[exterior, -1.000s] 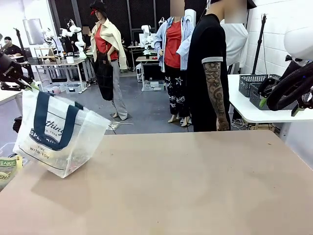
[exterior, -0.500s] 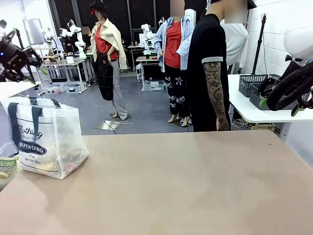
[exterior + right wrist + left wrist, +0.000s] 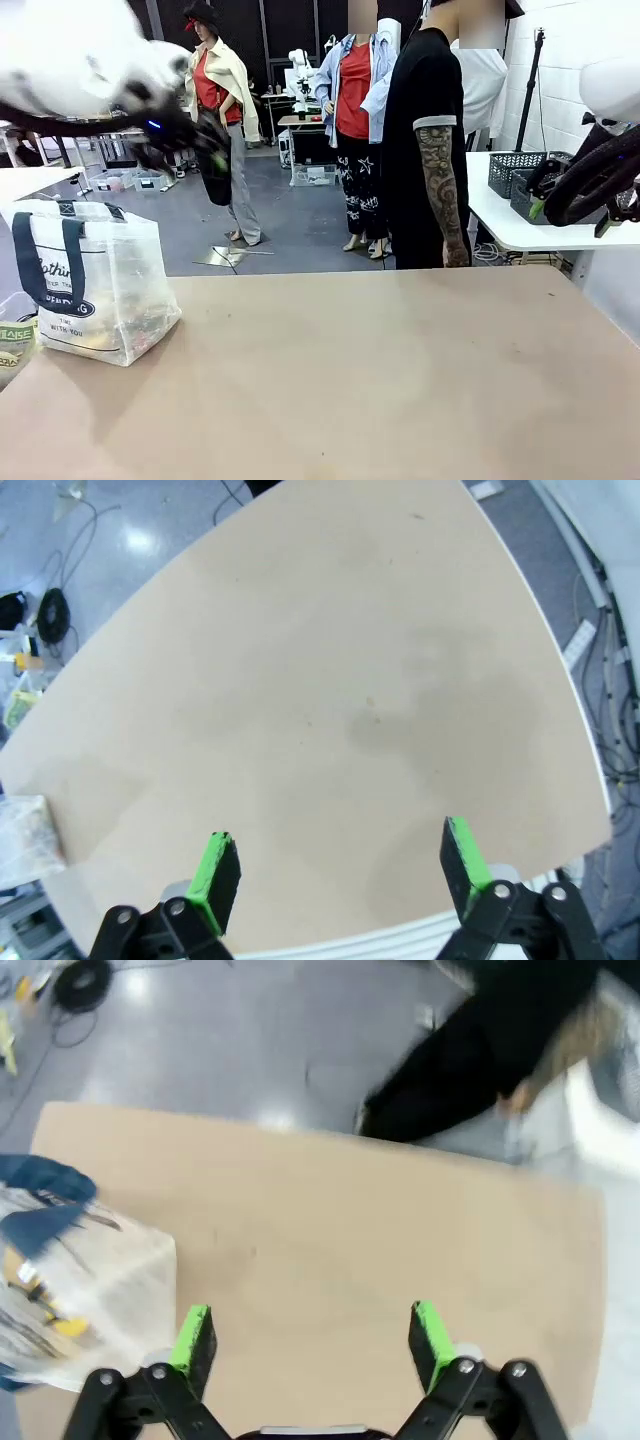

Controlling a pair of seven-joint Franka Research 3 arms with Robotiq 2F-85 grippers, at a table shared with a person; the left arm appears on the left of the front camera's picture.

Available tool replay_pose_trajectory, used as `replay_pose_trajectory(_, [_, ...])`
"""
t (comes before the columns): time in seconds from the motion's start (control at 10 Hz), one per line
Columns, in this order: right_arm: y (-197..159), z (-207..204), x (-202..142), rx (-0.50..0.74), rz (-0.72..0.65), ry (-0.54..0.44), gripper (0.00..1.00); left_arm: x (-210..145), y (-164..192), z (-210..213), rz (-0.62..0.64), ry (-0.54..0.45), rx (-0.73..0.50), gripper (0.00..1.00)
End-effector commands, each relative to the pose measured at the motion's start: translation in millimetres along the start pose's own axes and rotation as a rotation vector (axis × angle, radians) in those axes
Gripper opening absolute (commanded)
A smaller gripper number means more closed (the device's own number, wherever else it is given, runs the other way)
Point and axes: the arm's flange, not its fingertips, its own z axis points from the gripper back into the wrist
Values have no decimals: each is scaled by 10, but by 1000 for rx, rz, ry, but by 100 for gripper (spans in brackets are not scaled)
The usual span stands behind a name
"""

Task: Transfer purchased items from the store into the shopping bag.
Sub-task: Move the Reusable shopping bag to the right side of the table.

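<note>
Standing upright at the desk [image 3: 400, 380] lower left of the front frame, the shopping bag [image 3: 95, 290] holds yellow goods. It lies left of my left jaws [image 3: 312, 1335], spread wide and empty. My right jaws [image 3: 340, 872], equally wide, sit far off; left arm is nearer.

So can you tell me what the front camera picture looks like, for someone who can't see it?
A see-through white shopping bag with blue handles stands on the left of a tan table. The blurred left gripper hangs above it, and a person stands at the far side.
</note>
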Motion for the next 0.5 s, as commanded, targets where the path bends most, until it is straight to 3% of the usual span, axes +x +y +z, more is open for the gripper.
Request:
replay_pose_trajectory(0.0, [-12,-7,6,-2,10,-8,100,272,-474,-526,-215,119,139,100])
replay_pose_trajectory(0.2, [-12,-7,6,-2,10,-8,100,77,-776,-853,-315,167,175,100])
replay_pose_trajectory(0.4, [-12,-7,6,-2,10,-8,100,22,-797,-1101,-371,247,197,100])
